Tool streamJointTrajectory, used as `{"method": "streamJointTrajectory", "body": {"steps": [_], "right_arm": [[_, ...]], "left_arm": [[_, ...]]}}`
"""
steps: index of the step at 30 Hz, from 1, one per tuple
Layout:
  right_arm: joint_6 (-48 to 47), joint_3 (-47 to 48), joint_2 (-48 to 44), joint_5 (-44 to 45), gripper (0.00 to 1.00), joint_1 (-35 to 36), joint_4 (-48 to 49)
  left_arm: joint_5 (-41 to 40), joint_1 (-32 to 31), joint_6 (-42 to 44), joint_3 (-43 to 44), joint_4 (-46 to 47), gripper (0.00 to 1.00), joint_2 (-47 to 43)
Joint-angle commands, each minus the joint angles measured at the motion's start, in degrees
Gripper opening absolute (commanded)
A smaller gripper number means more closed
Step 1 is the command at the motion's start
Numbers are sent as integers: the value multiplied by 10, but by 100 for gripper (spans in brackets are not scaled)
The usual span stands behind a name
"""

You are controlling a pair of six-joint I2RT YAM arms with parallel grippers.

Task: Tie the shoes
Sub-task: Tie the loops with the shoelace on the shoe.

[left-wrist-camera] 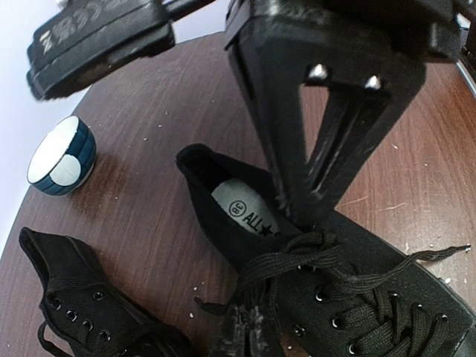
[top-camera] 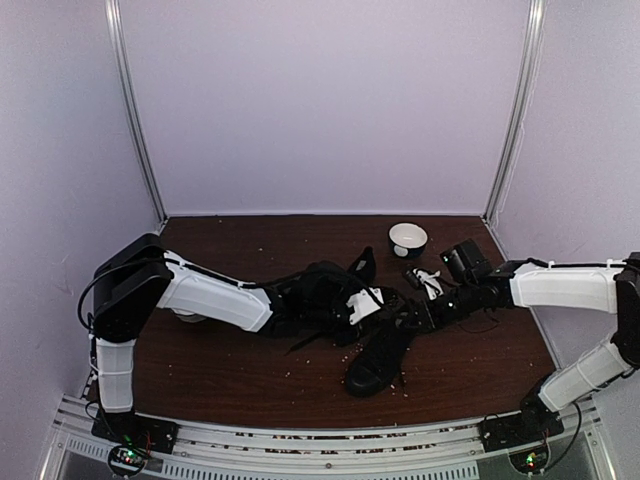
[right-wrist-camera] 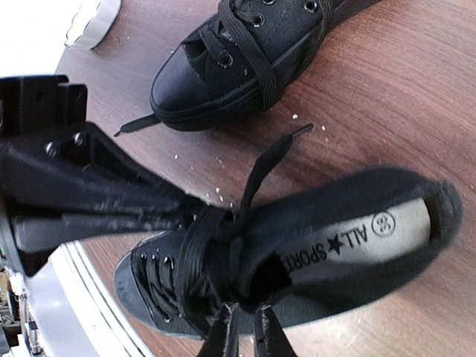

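Note:
One black shoe lies in the middle of the table, toe toward the front edge. My two grippers meet over its laces. My left gripper is shut on a black lace at the top eyelets; its fingers show blurred at the bottom of the left wrist view. My right gripper is shut on the bunched lace from the other side, fingertips nearly touching. The second shoe lies under my left arm, laces loose; it also shows in the right wrist view.
A blue-and-white bowl stands at the back right, beyond the shoes. Small white crumbs are scattered on the brown table. The walls are close on both sides.

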Motion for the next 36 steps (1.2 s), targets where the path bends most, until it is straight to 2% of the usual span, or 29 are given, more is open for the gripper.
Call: {"method": "streamJointTrajectory", "body": {"steps": [1, 12, 25, 32, 36], "right_arm": [[5, 24, 23, -19, 8, -4, 25], [31, 21, 29, -29, 8, 5, 50], [21, 32, 39, 25, 6, 31, 18], [28, 35, 46, 11, 11, 48, 22], [32, 46, 52, 41, 13, 54, 2]], "left_arm": [[13, 2, -5, -1, 25, 0, -4], [15, 2, -5, -3, 30, 0, -4], [16, 2, -6, -3, 30, 0, -4], [16, 2, -5, -4, 28, 0, -4], [18, 2, -5, -2, 26, 0, -4]]}}
